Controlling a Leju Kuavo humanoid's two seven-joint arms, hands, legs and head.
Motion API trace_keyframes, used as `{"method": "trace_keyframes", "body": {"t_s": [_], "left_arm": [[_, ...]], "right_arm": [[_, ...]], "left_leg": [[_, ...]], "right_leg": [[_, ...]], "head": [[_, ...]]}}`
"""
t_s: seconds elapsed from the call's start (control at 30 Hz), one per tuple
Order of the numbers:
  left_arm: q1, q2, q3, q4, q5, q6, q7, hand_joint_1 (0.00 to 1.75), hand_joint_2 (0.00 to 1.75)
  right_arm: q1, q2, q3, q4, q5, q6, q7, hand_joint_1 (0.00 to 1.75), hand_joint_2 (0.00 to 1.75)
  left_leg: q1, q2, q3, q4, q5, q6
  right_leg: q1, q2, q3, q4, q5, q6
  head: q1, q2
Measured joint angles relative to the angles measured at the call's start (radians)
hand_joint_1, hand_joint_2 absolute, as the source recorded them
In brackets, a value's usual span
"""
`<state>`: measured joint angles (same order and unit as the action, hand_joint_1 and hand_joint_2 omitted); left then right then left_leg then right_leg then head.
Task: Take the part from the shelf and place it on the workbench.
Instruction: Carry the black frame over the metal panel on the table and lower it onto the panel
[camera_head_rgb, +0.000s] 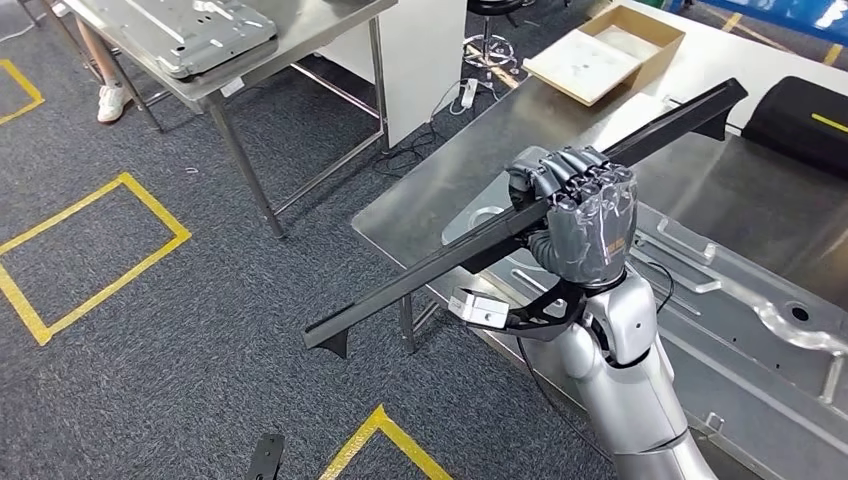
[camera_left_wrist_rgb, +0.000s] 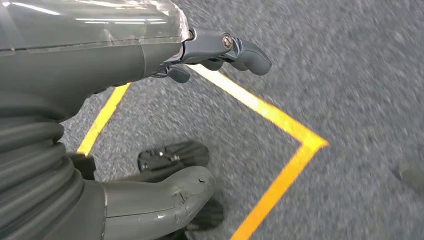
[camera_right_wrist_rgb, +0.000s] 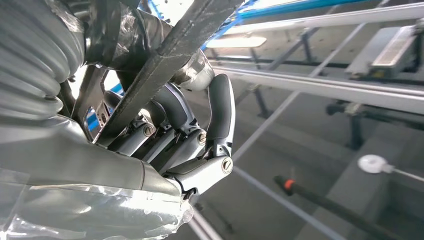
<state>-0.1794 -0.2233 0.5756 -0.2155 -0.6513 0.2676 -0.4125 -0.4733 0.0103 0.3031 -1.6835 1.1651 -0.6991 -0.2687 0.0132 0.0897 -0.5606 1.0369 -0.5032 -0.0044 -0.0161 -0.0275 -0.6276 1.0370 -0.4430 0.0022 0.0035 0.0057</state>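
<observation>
Lying on the shiny metal workbench (camera_head_rgb: 560, 130) are a big pressed metal sheet (camera_head_rgb: 740, 300) and an open cardboard box (camera_head_rgb: 605, 50). Another metal table (camera_head_rgb: 215, 75) stands across the grey carpet with yellow tape lines (camera_head_rgb: 95, 255). Raised over the workbench's near corner, the right hand (camera_head_rgb: 580, 225) wraps tight around the part (camera_head_rgb: 440, 262), a long, thin black bar, tilted. Hanging over the floor, the left hand (camera_left_wrist_rgb: 150, 125) has loose fingers and holds nothing.

The right hand (camera_head_rgb: 580, 225) hides the black part's (camera_head_rgb: 420, 275) middle (fingers wrapped over it).
</observation>
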Motion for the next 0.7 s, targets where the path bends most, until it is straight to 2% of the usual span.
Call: {"method": "trace_keyframes", "body": {"t_s": [0.07,0.13,0.17,0.2,0.23,0.27,0.3,0.33,0.37,0.4,0.43,0.47,0.5,0.53,0.6,0.63,0.67,0.7], "left_arm": [[0.001,0.0,0.0,0.0,0.0,-0.003,0.0,0.0,1.75],[0.005,0.0,0.0,0.0,-0.001,-0.005,0.0,0.0,1.75],[0.007,0.0,0.0,0.0,-0.001,-0.006,0.0,0.0,1.75],[0.008,0.0,0.0,0.0,-0.002,-0.006,0.0,0.0,1.75],[0.008,0.001,0.0,0.0,-0.002,-0.006,0.0,0.0,1.75],[0.008,0.002,0.0,0.0,-0.003,-0.006,0.0,0.0,1.75],[0.008,0.003,0.0,0.0,-0.004,-0.006,0.0,0.0,1.75],[0.008,0.004,0.0,0.0,-0.006,-0.006,0.0,0.0,1.75],[0.008,0.005,0.0,0.0,-0.007,-0.006,0.0,0.0,1.75],[0.008,0.006,0.0,0.0,-0.008,-0.007,0.0,0.0,1.75],[0.007,0.006,0.0,0.0,-0.009,-0.007,0.0,0.0,1.75],[0.006,0.005,0.0,0.0,-0.01,-0.008,0.0,0.0,1.75],[0.005,0.004,0.0,0.0,-0.011,-0.008,0.0,0.0,1.75],[0.004,0.003,0.0,0.0,-0.012,-0.008,0.0,0.0,1.75],[0.004,0.002,0.0,0.0,-0.012,-0.009,-0.001,0.0,1.75],[0.005,0.003,0.0,0.0,-0.012,-0.009,-0.001,0.0,1.75],[0.007,0.003,0.0,0.0,-0.012,-0.009,-0.001,0.0,1.75],[0.007,0.003,0.0,0.0,-0.012,-0.009,-0.001,0.0,1.75]], "right_arm": [[-0.004,0.0,0.0,0.002,-0.002,0.0,0.002,1.75,1.75],[-0.006,0.0,-0.001,0.007,-0.004,0.0,0.005,1.75,1.75],[-0.005,0.0,-0.001,0.01,-0.004,0.0,0.005,1.75,1.75],[-0.005,0.0,-0.002,0.013,-0.005,0.0,0.006,1.75,1.75],[-0.005,0.0,-0.003,0.015,-0.006,0.0,0.006,1.75,1.75],[-0.006,0.0,-0.004,0.016,-0.007,0.0,0.006,1.75,1.75],[-0.007,0.0,-0.006,0.017,-0.009,0.0,0.007,1.75,1.75],[-0.009,0.0,-0.008,0.019,-0.011,0.0,0.007,1.75,1.75],[-0.01,0.0,-0.009,0.021,-0.015,0.0,0.007,1.75,1.75],[-0.011,-0.001,-0.012,0.024,-0.018,0.0,0.007,1.75,1.75],[-0.011,-0.001,-0.015,0.026,-0.021,0.0,0.007,1.75,1.75],[-0.01,-0.002,-0.018,0.028,-0.024,0.0,0.007,1.75,1.75],[-0.011,-0.004,-0.022,0.03,-0.026,0.0,0.007,1.75,1.75],[-0.014,-0.005,-0.024,0.031,-0.027,0.0,0.007,1.75,1.75],[-0.018,-0.006,-0.027,0.035,-0.029,0.0,0.007,1.75,1.75],[-0.017,-0.006,-0.027,0.037,-0.029,0.0,0.007,1.75,1.75],[-0.016,-0.007,-0.027,0.04,-0.029,0.0,0.007,1.75,1.75],[-0.015,-0.007,-0.027,0.042,-0.029,0.0,0.007,1.75,1.75]], "left_leg": [[0.005,-0.051,-0.038,0.09,-0.055,-0.005],[0.006,-0.077,-0.102,0.225,-0.111,-0.006],[0.006,-0.08,-0.124,0.266,-0.118,-0.005],[0.006,-0.082,-0.13,0.27,-0.103,-0.003],[0.006,-0.086,-0.119,0.234,-0.07,0.001],[0.006,-0.099,-0.094,0.169,-0.028,0.006],[0.007,-0.122,-0.068,0.103,0.005,0.011],[0.007,-0.143,-0.047,0.049,0.026,0.015],[0.007,-0.159,-0.034,0.019,0.033,0.017],[0.006,-0.163,-0.03,0.01,0.03,0.018],[0.005,-0.155,-0.028,0.003,0.031,0.02],[0.005,-0.143,-0.026,-0.001,0.035,0.025],[0.007,-0.131,-0.024,-0.008,0.039,0.032],[0.009,-0.118,-0.021,-0.015,0.043,0.039],[0.008,-0.093,-0.019,-0.02,0.046,0.048],[0.006,-0.079,-0.02,-0.02,0.045,0.049],[0.005,-0.065,-0.02,-0.02,0.045,0.049],[0.005,-0.053,-0.02,-0.019,0.044,0.049]], "right_leg": [[-0.004,0.019,0.001,-0.002,0.002,-0.01],[-0.002,0.043,0.001,-0.001,0.002,-0.014],[-0.001,0.056,0.001,0.0,0.001,-0.015],[0.0,0.071,0.001,0.002,0.001,-0.015],[0.001,0.085,0.002,0.003,0.001,-0.015],[0.001,0.099,0.003,0.005,0.001,-0.014],[0.002,0.112,0.002,0.007,0.0,-0.012],[0.001,0.124,-0.001,0.009,0.0,-0.009],[-0.001,0.135,-0.005,0.01,0.002,-0.004],[-0.003,0.146,-0.009,0.009,0.005,0.003],[-0.005,0.157,-0.012,0.006,0.009,0.011],[-0.007,0.157,-0.014,0.004,0.01,0.018],[-0.004,0.142,-0.018,0.012,0.003,0.023],[-0.002,0.116,-0.03,0.037,-0.014,0.027],[0.001,0.057,-0.081,0.147,-0.074,0.03],[0.0,0.043,-0.112,0.212,-0.101,0.033],[-0.001,0.036,-0.133,0.257,-0.115,0.034],[-0.002,0.032,-0.138,0.269,-0.109,0.035]], "head": [[0.0,0.0],[0.0,0.0],[0.0,0.0],[0.0,0.0],[0.0,0.0],[0.0,0.0],[0.0,0.0],[0.0,0.0],[0.0,0.0],[0.0,0.0],[0.0,0.0],[0.0,0.0],[0.001,0.0],[0.003,0.0],[0.006,0.0],[0.005,0.0],[0.006,0.0],[0.006,0.0]]}}
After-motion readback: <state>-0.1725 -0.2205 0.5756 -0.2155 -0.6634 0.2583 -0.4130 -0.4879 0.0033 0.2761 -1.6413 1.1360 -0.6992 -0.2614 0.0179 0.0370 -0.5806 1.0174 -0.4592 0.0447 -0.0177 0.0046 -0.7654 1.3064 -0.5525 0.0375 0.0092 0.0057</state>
